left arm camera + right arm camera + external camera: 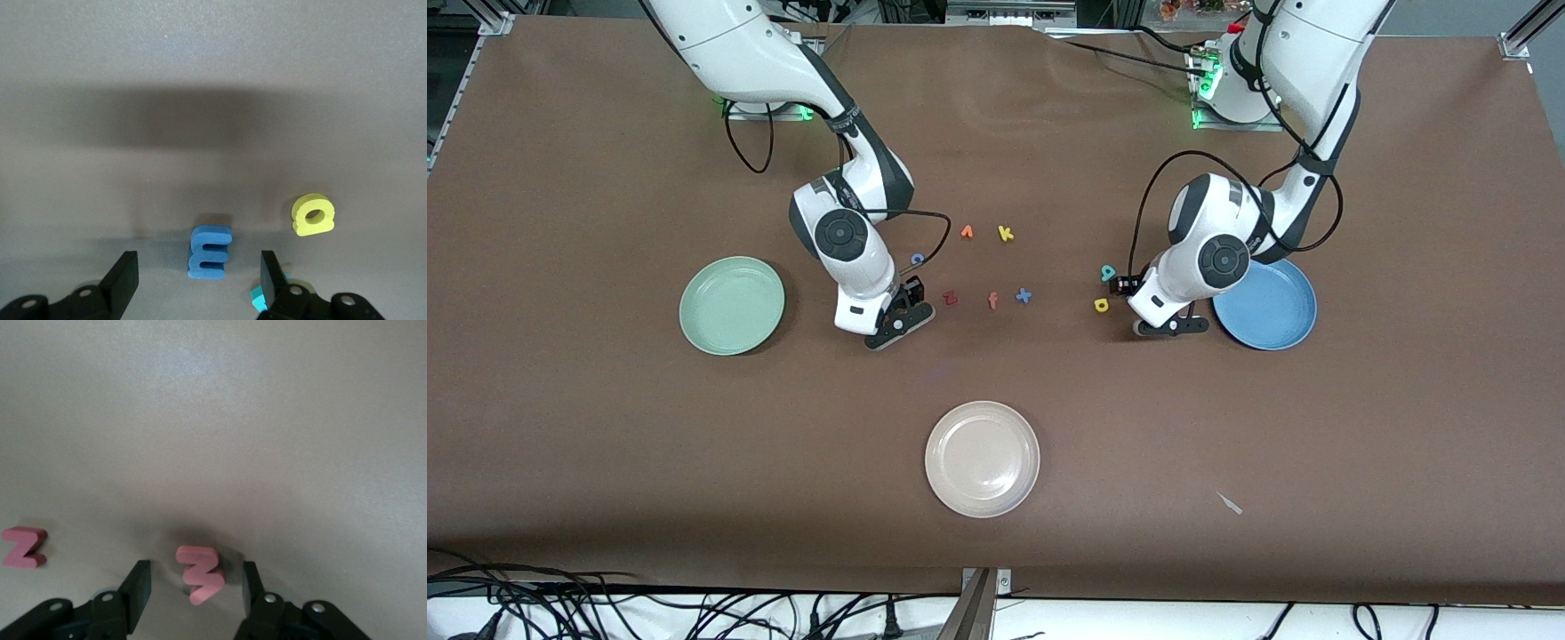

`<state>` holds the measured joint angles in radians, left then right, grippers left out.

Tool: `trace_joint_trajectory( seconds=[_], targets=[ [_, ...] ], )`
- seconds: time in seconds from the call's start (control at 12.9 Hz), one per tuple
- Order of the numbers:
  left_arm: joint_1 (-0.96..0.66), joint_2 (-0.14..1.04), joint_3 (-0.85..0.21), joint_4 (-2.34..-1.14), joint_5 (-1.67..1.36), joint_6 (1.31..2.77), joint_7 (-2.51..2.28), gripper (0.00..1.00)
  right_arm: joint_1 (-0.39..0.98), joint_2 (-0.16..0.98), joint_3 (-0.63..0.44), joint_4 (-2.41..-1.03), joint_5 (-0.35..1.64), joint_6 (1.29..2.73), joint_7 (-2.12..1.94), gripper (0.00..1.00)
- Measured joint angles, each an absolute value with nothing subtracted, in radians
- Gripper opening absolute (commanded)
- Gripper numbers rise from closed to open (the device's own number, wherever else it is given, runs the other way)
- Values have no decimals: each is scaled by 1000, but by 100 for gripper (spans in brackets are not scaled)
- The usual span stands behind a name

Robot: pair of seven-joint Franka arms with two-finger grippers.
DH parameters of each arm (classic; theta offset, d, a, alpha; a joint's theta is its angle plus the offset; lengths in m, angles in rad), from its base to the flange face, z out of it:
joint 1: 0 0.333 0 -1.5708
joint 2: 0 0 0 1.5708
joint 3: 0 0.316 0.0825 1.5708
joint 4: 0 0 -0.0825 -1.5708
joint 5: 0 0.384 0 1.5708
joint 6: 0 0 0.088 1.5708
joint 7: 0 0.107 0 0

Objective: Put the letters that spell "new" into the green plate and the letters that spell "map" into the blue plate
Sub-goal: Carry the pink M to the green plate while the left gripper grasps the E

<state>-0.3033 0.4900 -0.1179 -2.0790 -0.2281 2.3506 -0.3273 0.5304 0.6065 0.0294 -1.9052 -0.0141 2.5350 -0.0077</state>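
I see the brown worktop (pixel 605 427) with three plates: the green plate (pixel 732 305) at the right arm's end, the blue plate (pixel 1265 305) at the left arm's end, and a beige plate (pixel 983 458) nearest the front camera. All three are bare.

The right hand (pixel 193 583) is low over the worktop, its fingers apart on both sides of the pink w (pixel 200 573), not yet touching it. The left hand (pixel 199 273) stands the same way around the blue m (pixel 210 251). The yellow a (pixel 313 214) lies just beside.

I would close each hand slowly and centred, so that the small letter does not tip or slide away.

The teal p (pixel 256 298) is mostly hidden by a left finger. I cannot find the n or the e with certainty.
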Motion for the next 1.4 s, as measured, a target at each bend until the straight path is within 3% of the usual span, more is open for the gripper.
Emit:
trace_joint_trajectory(
  seconds=[0.08, 0.16, 0.54, 0.78, 0.93, 1.17, 1.4],
  targets=[
    [-303, 490, -118, -2079, -228, 2351, -328, 72, 532, 608, 30, -1904, -14, 2535, -9, 14],
    [-303, 491, -118, -2079, -228, 2351, -328, 72, 534, 608, 30, -1902, -14, 2535, -11, 10],
    [-312, 500, -119, -2080, -228, 2368, -329, 72, 537, 607, 30, -1893, -14, 2531, -20, 10],
    [-325, 505, -119, -2082, -228, 2373, -338, 71, 538, 552, 10, -1871, -14, 2433, -21, 10],
    [-335, 506, -119, -2083, -228, 2373, -353, 70, 536, 479, -48, -1869, -14, 2332, -69, 10],
    [-355, 507, -119, -2083, -228, 2374, -376, 61, 528, 390, -160, -1884, -11, 2200, -197, 11],
    [-355, 506, -117, -2083, -228, 2374, -383, 50, 526, 342, -285, -1947, 36, 2165, -390, 11]
  ],
)
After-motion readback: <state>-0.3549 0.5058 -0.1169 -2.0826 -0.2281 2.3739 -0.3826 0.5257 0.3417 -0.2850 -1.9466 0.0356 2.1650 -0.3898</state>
